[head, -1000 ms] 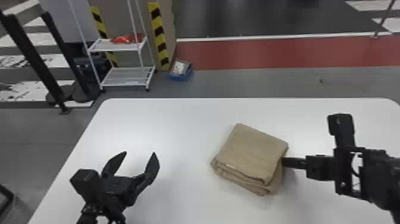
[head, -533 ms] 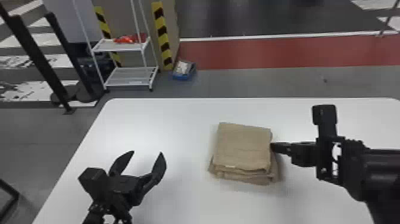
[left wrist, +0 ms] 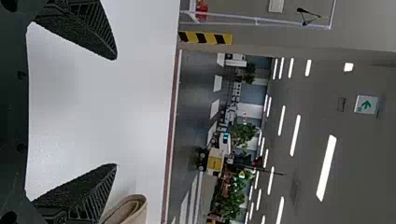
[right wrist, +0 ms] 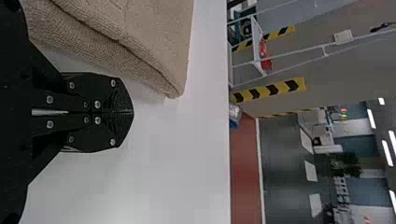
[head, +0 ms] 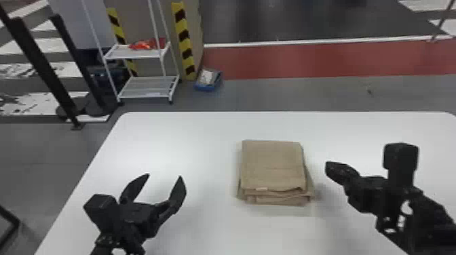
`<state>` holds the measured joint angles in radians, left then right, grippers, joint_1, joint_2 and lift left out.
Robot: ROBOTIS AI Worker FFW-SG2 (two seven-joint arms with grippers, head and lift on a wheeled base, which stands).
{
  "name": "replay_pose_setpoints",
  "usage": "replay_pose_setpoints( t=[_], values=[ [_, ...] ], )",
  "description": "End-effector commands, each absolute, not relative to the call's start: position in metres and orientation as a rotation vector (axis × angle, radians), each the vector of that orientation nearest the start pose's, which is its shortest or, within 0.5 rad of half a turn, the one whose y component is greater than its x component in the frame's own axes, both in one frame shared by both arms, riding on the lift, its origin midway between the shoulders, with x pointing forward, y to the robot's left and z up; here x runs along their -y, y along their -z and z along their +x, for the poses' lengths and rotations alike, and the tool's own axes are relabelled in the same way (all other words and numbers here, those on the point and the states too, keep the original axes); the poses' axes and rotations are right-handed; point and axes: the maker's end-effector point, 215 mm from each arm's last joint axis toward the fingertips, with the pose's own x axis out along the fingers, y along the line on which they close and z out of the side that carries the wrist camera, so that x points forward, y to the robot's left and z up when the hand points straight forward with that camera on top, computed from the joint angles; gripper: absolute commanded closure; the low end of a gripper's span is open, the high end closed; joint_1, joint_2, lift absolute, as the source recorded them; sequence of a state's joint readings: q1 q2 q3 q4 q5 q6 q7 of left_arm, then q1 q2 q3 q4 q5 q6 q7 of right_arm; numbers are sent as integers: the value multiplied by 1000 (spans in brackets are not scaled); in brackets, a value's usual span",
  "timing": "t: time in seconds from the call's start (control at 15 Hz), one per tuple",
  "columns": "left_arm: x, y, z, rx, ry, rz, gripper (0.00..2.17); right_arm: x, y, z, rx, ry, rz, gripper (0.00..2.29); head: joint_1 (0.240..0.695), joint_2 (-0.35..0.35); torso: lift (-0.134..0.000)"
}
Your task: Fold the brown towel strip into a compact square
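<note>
Leftward, the black two-fingered left gripper [head: 165, 175] stands spread; then, on the white table [head: 190, 142], the folded brown towel [head: 271, 164], nearly square; just off its right side, nearer, the black right gripper [head: 326, 167], fingers together, so any tidying push likely goes left.

A table [head: 203, 135] lay beneath the left gripper [head: 164, 176] and right gripper [head: 327, 168]. Beyond the left one stood a rack [head: 134, 53] holding something red [head: 149, 44], posts [head: 40, 64] farther left, a blue box [head: 208, 87] farther right; beyond the right one ran a red floor strip [head: 322, 61].
</note>
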<state>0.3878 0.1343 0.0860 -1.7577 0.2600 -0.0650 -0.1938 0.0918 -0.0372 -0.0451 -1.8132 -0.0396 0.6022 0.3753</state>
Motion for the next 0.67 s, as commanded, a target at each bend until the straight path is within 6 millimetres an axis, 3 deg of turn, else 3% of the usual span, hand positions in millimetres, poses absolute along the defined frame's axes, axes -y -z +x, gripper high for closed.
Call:
replay_pose_setpoints(
  t=[0.0,0.07,0.2,0.33,0.4,0.6],
  values=[
    [-273,401,459,-97,117,-112,49,199,373,483,-259,-279,48,211,695,101,-122],
    [-272,399,455,-95,116,-113,49,204,356,467,-208,-243,32,43,695,97,-122],
    [-269,388,447,-82,114,-114,49,203,320,432,-79,-161,21,43,695,77,-122],
    [-267,381,437,-77,115,-112,49,192,301,406,13,-111,22,53,695,73,-122],
    [-269,378,431,-67,112,-108,49,185,301,400,23,-114,18,66,695,75,-122],
    [-302,367,409,-18,40,-90,46,173,317,392,0,-111,15,70,695,121,-122]
  ],
)
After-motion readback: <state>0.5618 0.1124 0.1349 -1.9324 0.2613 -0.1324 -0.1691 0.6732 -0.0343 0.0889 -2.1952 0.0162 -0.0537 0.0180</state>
